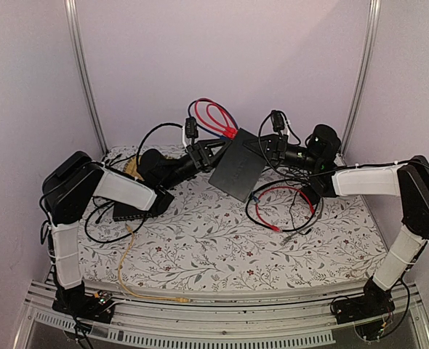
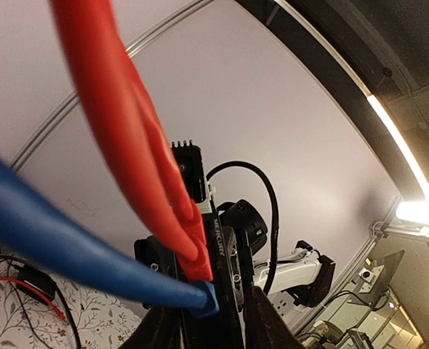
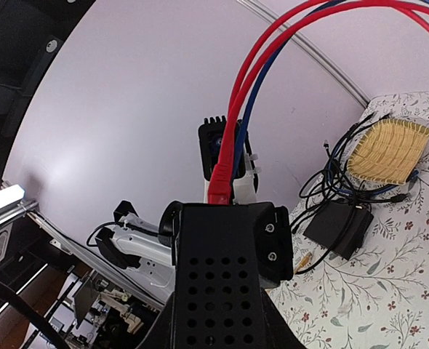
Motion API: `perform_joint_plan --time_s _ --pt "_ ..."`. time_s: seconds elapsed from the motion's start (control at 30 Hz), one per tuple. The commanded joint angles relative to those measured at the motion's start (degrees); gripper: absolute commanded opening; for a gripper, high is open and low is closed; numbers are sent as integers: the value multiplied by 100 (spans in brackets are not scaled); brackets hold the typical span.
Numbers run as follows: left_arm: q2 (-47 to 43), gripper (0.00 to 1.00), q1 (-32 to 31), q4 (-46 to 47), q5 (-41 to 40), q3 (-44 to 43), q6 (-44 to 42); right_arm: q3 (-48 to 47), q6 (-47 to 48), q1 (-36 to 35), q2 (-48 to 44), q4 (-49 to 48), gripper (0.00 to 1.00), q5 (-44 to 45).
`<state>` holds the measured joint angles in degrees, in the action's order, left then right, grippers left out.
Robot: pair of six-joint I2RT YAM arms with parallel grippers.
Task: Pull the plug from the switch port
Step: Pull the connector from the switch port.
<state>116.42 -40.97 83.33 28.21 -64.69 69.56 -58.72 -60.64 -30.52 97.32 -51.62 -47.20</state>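
The flat black switch [image 1: 236,169] is held tilted above the table between both grippers. A red plug [image 2: 196,251] and a blue plug [image 2: 204,297] sit in ports along its thin edge [image 2: 227,251], and their cables loop upward [image 1: 211,115]. My left gripper [image 1: 216,147] [image 2: 213,329] straddles that edge beside the blue plug, one finger [image 2: 267,323] against the switch body; I cannot see whether it grips. My right gripper [image 1: 264,149] [image 3: 218,323] is shut on the switch's perforated side [image 3: 225,291], with the red plug [image 3: 220,185] showing beyond it.
A dark grey box [image 1: 136,211] [image 3: 338,227] with a yellow cable [image 1: 126,265] lies on the floral table at the left. A wicker basket [image 3: 389,149] sits behind it. Loose red and black cables [image 1: 283,207] lie right of centre.
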Motion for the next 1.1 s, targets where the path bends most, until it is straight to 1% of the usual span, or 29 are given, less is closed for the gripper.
perform_joint_plan --time_s 0.0,0.4,0.77,0.87,1.07 --pt "51 32 29 457 -81 -69 142 -207 -1 -48 -169 -470 1 -50" --pt "29 28 28 352 38 -131 121 -262 -18 -52 -161 -463 1 -69" --pt "-102 25 -20 -132 72 -141 -241 -305 -1 -80 -125 -438 1 -60" --pt "-102 23 -18 -148 54 -142 -241 -298 13 -77 -132 -424 1 -69" --pt "-102 13 -37 -169 36 -157 -253 -272 33 -77 -151 -405 1 -66"
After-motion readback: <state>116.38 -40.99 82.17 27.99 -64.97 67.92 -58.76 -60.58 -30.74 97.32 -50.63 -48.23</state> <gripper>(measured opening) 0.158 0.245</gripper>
